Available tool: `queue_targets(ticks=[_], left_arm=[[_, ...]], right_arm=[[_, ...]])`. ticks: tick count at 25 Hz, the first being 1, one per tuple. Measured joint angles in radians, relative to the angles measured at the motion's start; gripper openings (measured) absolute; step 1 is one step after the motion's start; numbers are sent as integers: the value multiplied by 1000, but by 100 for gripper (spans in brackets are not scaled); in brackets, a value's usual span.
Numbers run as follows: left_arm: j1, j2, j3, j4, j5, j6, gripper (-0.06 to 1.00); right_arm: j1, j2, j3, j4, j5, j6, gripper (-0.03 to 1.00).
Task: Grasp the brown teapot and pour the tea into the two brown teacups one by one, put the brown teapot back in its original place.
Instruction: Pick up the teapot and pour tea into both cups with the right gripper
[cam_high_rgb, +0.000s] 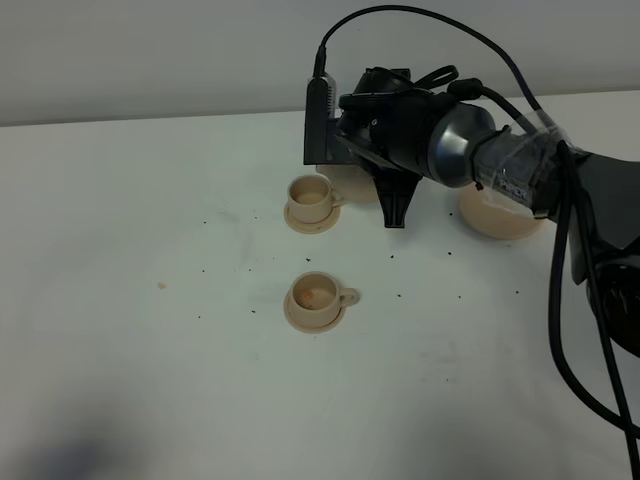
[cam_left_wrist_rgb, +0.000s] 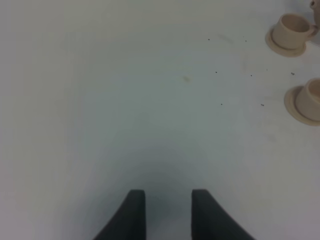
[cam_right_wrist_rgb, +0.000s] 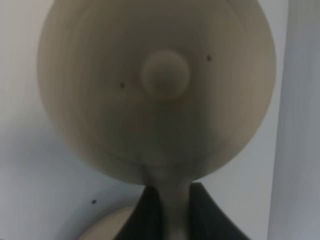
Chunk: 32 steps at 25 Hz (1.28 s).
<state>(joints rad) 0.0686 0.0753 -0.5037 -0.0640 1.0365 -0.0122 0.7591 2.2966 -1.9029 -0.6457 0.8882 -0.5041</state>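
Observation:
My right gripper (cam_high_rgb: 396, 206) reaches across the middle and is shut on the loop handle of the brown teapot (cam_right_wrist_rgb: 160, 85). The right wrist view shows the teapot's domed lid and knob from above, with the handle between my fingers (cam_right_wrist_rgb: 150, 215). In the exterior high view the gripper hides most of the teapot (cam_high_rgb: 352, 186), which is right beside the far teacup (cam_high_rgb: 312, 200). The near teacup (cam_high_rgb: 318, 298) stands on its saucer in front. The wide round saucer (cam_high_rgb: 500, 218) at the right is bare. My left gripper (cam_left_wrist_rgb: 168, 215) is open and empty over bare table.
Both teacups also show in the left wrist view, the far one (cam_left_wrist_rgb: 292, 31) and the near one (cam_left_wrist_rgb: 306, 102). Small dark specks lie scattered on the white table (cam_high_rgb: 150, 350). My right arm's cables (cam_high_rgb: 565, 300) hang at the right edge.

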Motion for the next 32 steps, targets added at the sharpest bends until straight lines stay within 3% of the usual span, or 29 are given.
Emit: queue_targets(ticks=[13, 32], left_arm=[[0, 0, 0, 0, 0, 0, 25], [0, 0, 0, 0, 0, 0, 25]], right_arm=[[14, 18, -1, -102, 1, 11, 10], [29, 34, -1, -162, 2, 14, 10]])
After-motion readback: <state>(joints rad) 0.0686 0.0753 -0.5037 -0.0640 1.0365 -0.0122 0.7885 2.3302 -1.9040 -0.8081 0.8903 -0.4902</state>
